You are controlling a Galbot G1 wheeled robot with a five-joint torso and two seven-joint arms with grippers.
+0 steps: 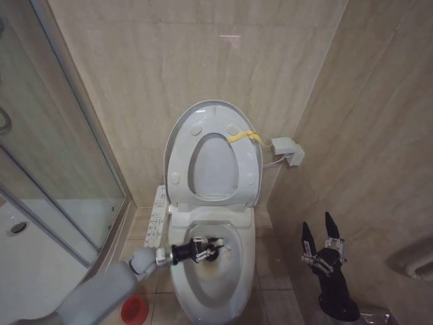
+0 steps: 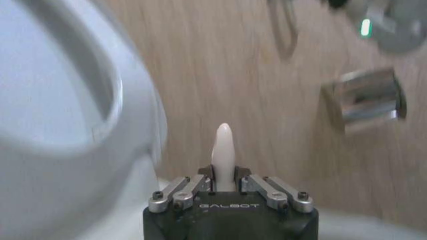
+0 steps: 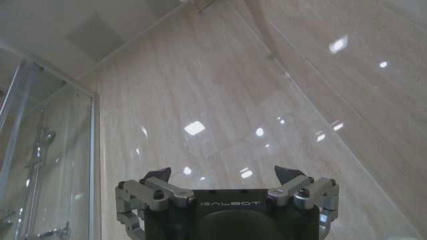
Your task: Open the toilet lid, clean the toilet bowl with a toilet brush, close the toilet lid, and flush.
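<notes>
Beige tiled walls and a glass shower door surround a tiled floor.

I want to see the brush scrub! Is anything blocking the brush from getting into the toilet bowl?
Nothing visible does. The toilet lid stands raised against the wall, so the toilet bowl lies open. The left gripper holds the toilet brush over the bowl. The right gripper waits off to the side.

Brush head indistinct in bowl; red holder cut off by edge
</notes>
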